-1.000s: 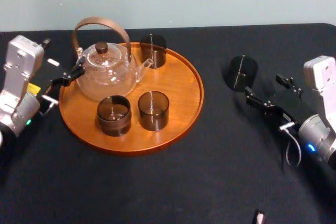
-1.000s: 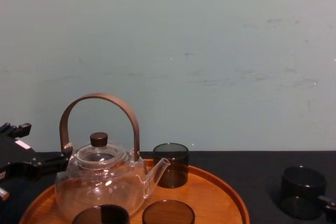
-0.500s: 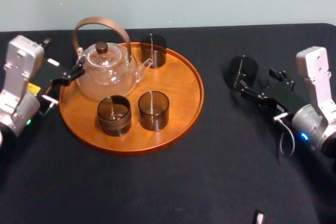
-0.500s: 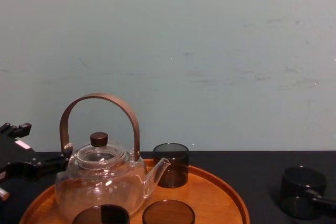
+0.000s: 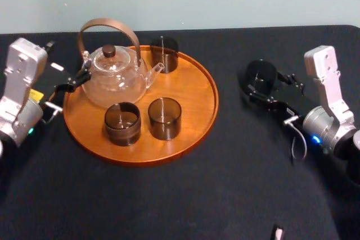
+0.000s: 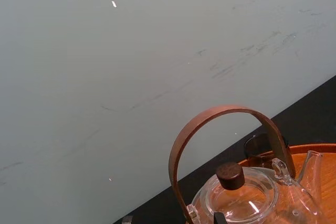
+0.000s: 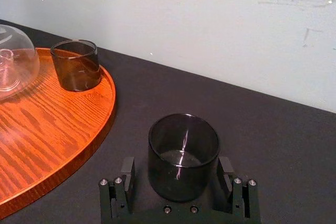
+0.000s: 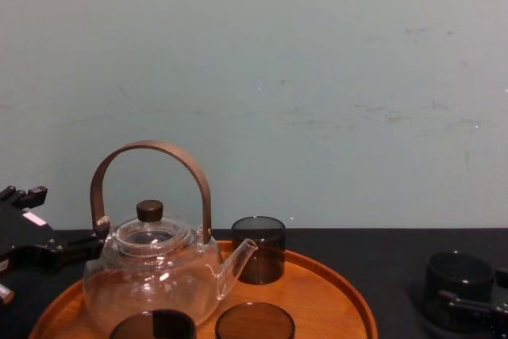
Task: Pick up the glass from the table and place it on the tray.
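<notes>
Far left, the left gripper (image 5: 68,85) is raised well above the black table (image 5: 185,195), just beside the rim of the tray (image 5: 191,127) and close to the glass teapot (image 5: 115,77). Its fingers look spread and hold nothing.

The round wooden tray lies left of centre. The teapot stands upright on its rear left part, brown bow handle raised. Two dark glasses stand side by side at the front, the front left cup (image 5: 122,123) and the front right cup (image 5: 164,118), and a third, the rear cup (image 5: 164,53), stands at the back near the spout.

To the right, off the tray and apart from its rim, the glass (image 5: 260,75) stands upright on the black cloth. The right gripper (image 5: 271,87) has its jaws apart with the glass between them. In the right wrist view one of the fingers (image 7: 127,172) stands on either side of the glass's lower wall, each just beside it with a narrow gap, so nothing is clamped. The glass sits at the front of the opening, clear of the gripper's black base. It rests on the table, not lifted.
</notes>
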Available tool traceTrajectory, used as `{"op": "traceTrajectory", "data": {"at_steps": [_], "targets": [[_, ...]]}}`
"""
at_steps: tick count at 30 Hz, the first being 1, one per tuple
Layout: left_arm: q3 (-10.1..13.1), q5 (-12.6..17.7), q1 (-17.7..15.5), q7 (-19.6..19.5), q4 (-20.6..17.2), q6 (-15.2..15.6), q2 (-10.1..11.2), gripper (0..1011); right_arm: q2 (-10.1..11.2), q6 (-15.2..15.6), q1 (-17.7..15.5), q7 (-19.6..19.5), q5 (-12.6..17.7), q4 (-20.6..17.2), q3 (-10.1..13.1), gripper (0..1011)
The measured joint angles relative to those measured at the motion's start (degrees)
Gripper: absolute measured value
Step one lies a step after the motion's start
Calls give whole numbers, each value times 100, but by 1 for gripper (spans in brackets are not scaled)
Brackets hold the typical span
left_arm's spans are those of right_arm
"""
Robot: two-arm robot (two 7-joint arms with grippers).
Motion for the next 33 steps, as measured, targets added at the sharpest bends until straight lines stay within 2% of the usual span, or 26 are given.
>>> {"op": "traceTrajectory", "data": {"at_steps": [20,33], "targets": [[0,0,0,0,0,0,0,1001,-80,-343,576,127,-11,851,-130,1002],[0,0,0,0,0,0,0,1001,-174,-677,966,298,-15,1512,-223,1002]]}}
